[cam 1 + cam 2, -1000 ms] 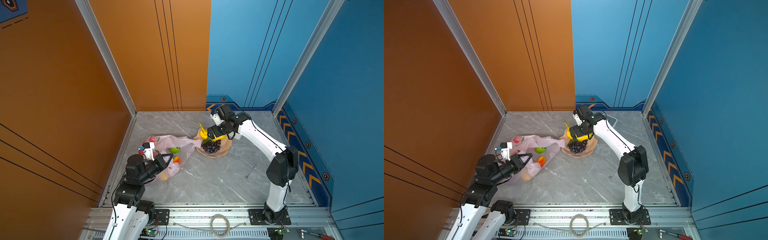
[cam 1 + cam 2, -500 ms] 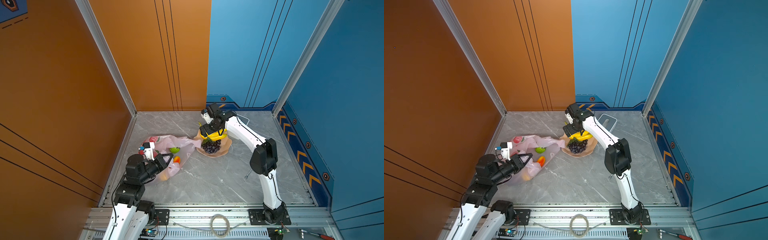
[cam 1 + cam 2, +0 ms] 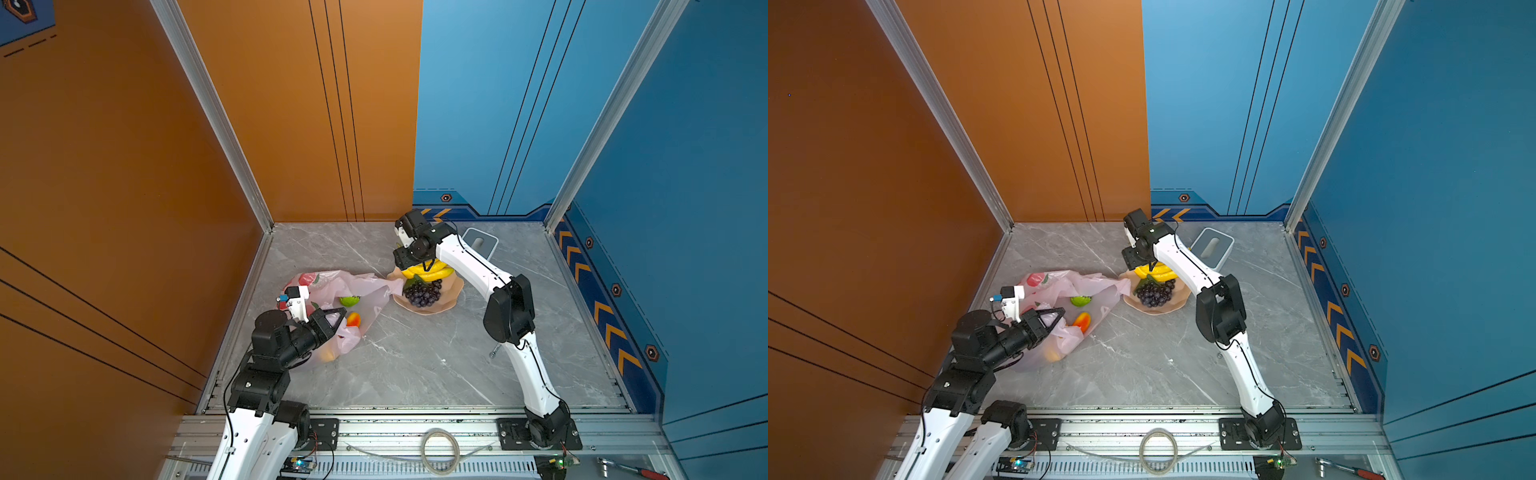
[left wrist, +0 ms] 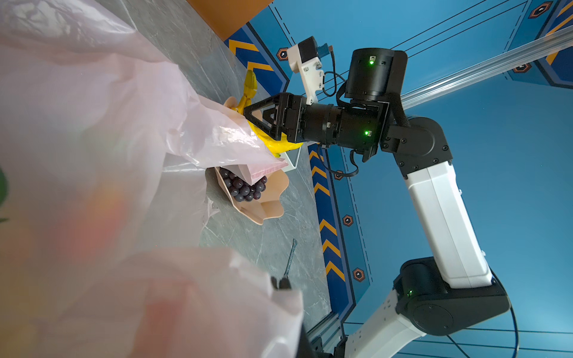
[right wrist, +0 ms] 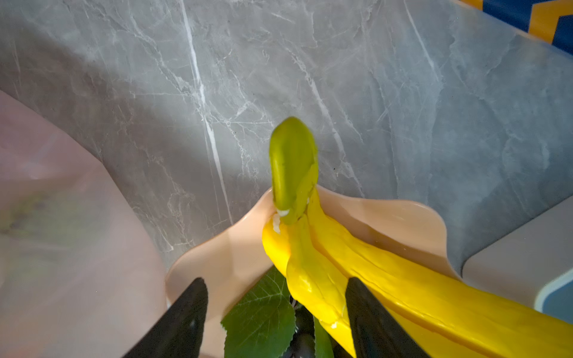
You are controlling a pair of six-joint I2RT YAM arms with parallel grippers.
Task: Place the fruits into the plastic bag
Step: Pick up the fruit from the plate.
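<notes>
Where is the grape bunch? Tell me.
In both top views the grape bunch lies on the beige plate, just nearer the camera than the bananas, right of the plastic bag.

A grey marbled desk [image 3: 415,365] walled in orange and blue, with a plate, a box and stray tools.

The beige wavy-edged plate [image 3: 451,293] sits towards the back of the desk. A white-grey box [image 3: 1212,247] stands behind it, near the blue back wall [image 3: 498,104], which adjoins the orange panels [image 3: 291,104]. A small metal wrench [image 4: 291,257] lies flat on the marble, well apart from the plate. On the front rail are a coiled cable [image 3: 439,451] and a red-handled ratchet [image 3: 623,469].
</notes>
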